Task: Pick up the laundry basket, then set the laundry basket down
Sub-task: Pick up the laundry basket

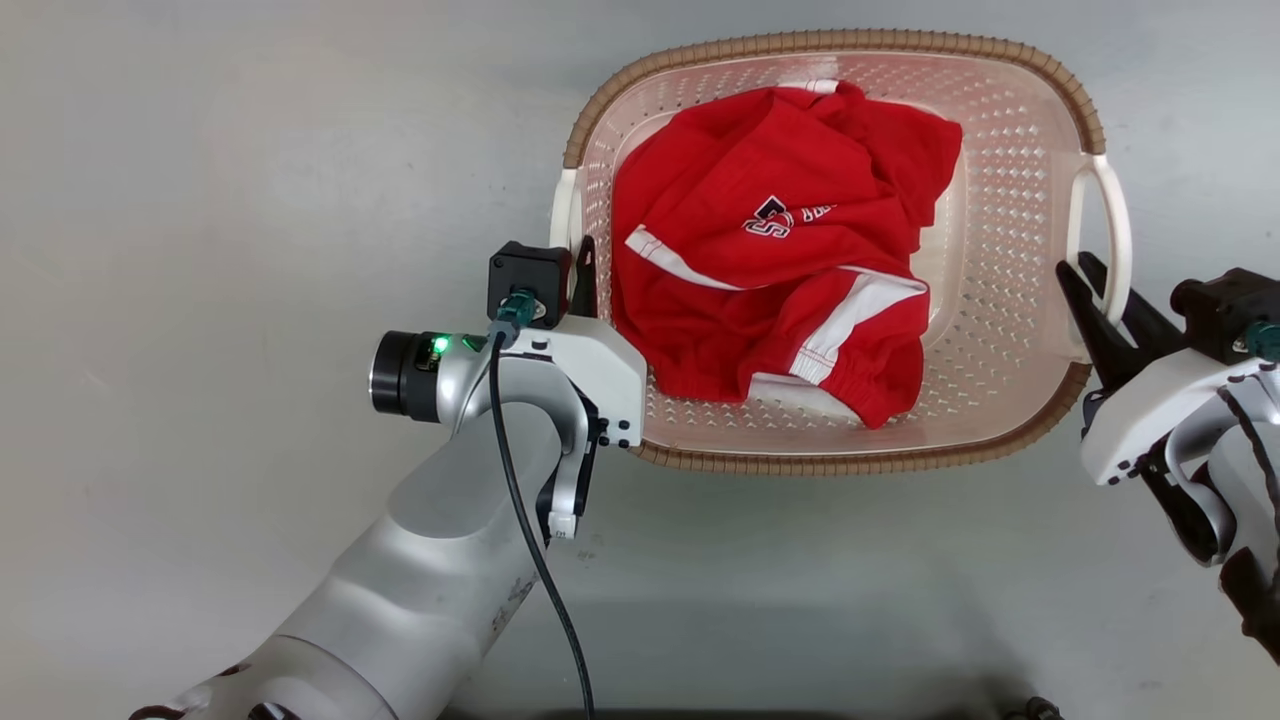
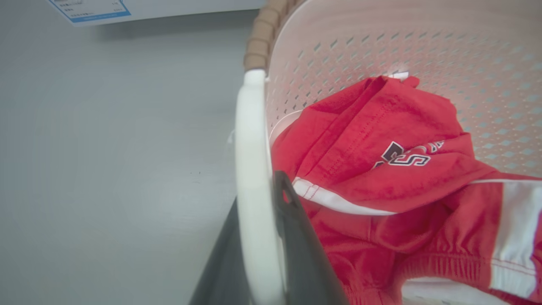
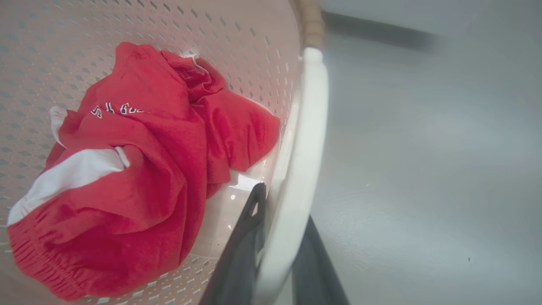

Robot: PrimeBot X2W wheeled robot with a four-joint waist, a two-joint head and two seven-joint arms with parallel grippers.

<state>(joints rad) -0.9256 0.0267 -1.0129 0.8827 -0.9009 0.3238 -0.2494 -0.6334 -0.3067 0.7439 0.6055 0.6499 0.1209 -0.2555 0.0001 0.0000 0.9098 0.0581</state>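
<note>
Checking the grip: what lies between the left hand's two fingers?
The white handle of the laundry basket, shown in the left wrist view.

laundry basket (image 1: 1010, 240) — pink-beige, perforated, brown-rimmed, upright

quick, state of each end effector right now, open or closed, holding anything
left end effector: closed on the laundry basket's left white handle
right end effector: closed on its right white handle

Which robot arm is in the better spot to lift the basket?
It's a tie: the left pincer straddles one white handle of the laundry basket, the right pincer straddles the other. Both should probably lift together.
</note>
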